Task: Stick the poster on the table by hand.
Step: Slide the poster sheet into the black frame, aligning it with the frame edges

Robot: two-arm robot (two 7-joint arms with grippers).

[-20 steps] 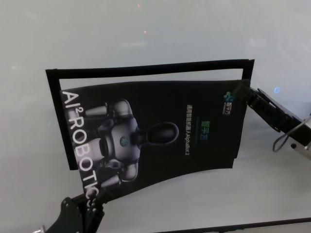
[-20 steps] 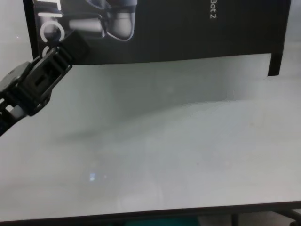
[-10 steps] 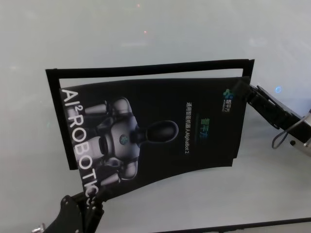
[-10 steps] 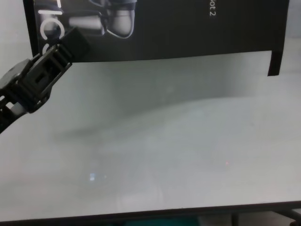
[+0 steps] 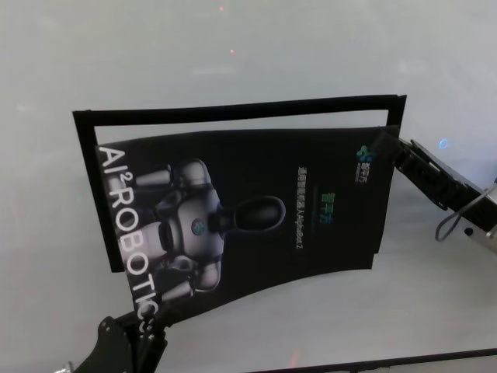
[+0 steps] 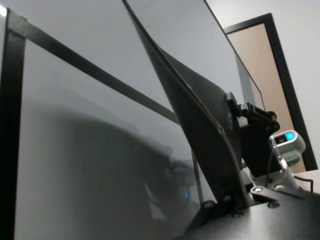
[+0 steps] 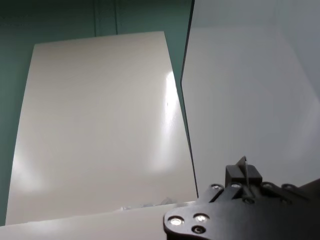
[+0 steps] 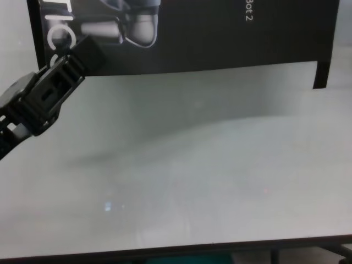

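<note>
Head view: left gripper [image 5: 147, 322] is pinching the poster's [image 5: 256, 210] near-left corner, right gripper [image 5: 386, 148] its far-right corner, above the surface [image 5: 256, 326].

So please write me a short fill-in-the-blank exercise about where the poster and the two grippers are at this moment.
1. The poster is held by ____ grippers.
2. The left gripper grips the poster corner next to the lettering "AI² ____".
3. The right gripper grips the poster's ____ far corner.
4. Under the poster, black strips form a ____ on the table.

Missing words: two; ROBOTICS; right; frame
</note>
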